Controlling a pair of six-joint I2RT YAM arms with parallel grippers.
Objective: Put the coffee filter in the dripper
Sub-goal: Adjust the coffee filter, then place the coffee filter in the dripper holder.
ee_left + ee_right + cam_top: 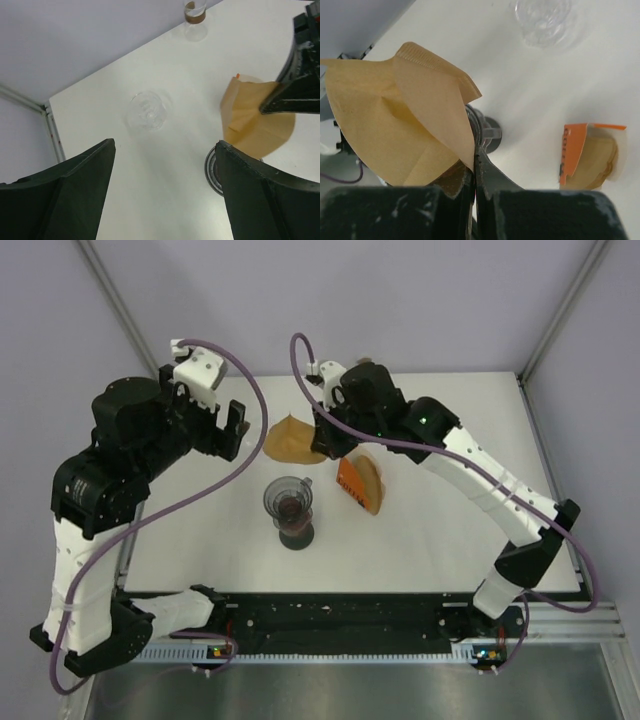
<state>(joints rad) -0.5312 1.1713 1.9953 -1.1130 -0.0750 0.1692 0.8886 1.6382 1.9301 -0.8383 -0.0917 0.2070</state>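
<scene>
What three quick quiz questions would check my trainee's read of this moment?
1. True or false: the left hand is open and empty.
2. Which hand pinches the coffee filter? A: left hand. B: right hand.
3. Fill the blank: the coffee filter is not yet inside the ____.
Key: 1 true; 2 B; 3 dripper.

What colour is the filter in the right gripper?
A light brown paper coffee filter; right wrist view.

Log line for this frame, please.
stage: coffee filter not yet in dripper | right gripper: shut on coffee filter | left gripper: open, empty | filter pack: on table
</scene>
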